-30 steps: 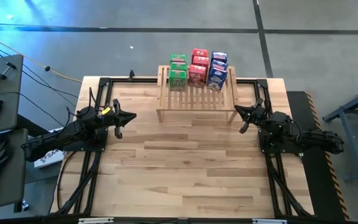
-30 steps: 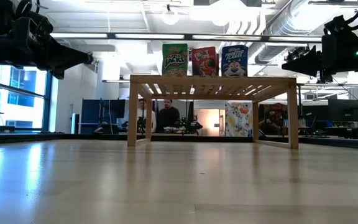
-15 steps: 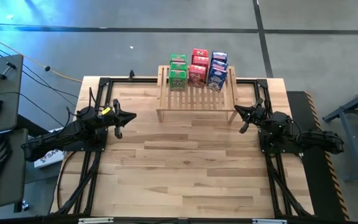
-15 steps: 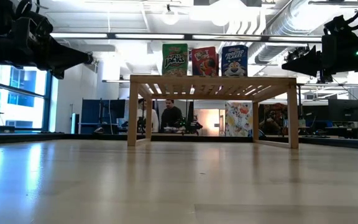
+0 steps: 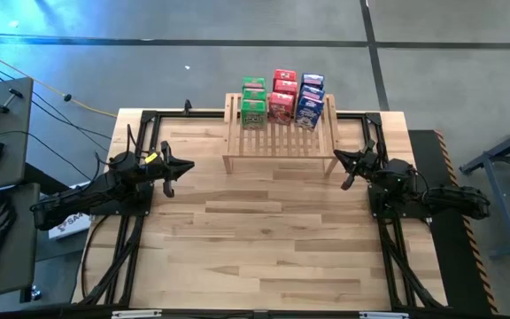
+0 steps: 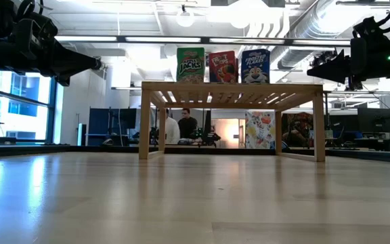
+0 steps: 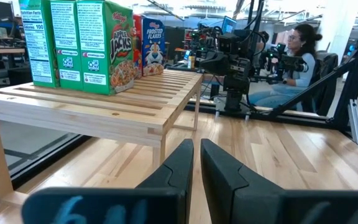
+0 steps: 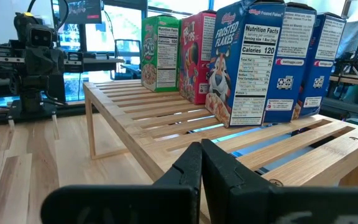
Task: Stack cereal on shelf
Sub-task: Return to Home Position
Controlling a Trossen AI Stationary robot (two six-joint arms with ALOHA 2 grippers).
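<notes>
Dark and closed on nothing, our left gripper (image 7: pixel 197 146) hangs left of centre, our right gripper (image 8: pixel 201 148) right of centre. Between them, at upper centre, the shelf (image 5: pixel 277 142) carries every cereal box (image 5: pixel 282 96) we see, in three colour rows, so stacking looks finished.

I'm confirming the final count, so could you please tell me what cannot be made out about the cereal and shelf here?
Low view: the front green box, red box and blue box hide all boxes behind them.
Left wrist view: the green row covers nearly all the red row.
High view: the cereal print is too small to read.
Right wrist view: the picture's edge cuts off one end of the shelf.
</notes>
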